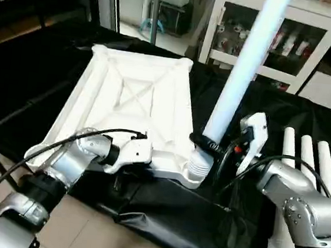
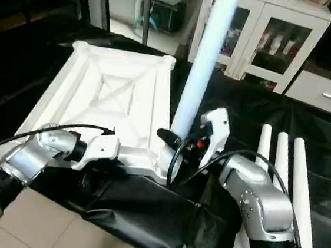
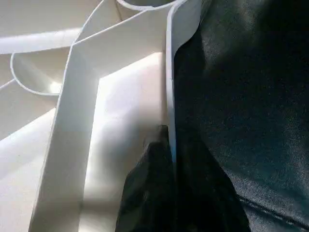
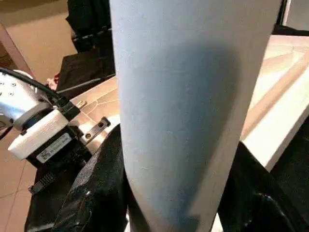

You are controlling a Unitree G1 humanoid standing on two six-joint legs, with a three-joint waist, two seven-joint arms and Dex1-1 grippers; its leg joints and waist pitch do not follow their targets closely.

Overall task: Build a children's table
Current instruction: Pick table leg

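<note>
The white tabletop (image 1: 133, 97) lies upside down on the black-covered worktable, its X-braced ribs facing up. One white leg (image 1: 242, 73) stands tilted in the near right corner socket (image 1: 198, 166). My right gripper (image 1: 207, 145) is shut around this leg just above the socket, and its black fingers (image 4: 96, 188) flank the tube in the right wrist view. My left gripper (image 1: 143, 159) sits at the tabletop's near edge. Its dark fingers (image 3: 145, 193) are shut on the thin rim wall (image 3: 170, 87) in the left wrist view.
Three spare white legs (image 1: 305, 174) lie side by side at the right, beside my right forearm. The worktable's near edge, with the black cover (image 1: 161, 218) hanging over it, runs just in front of the tabletop. A white glass-fronted cabinet (image 1: 269, 34) stands behind.
</note>
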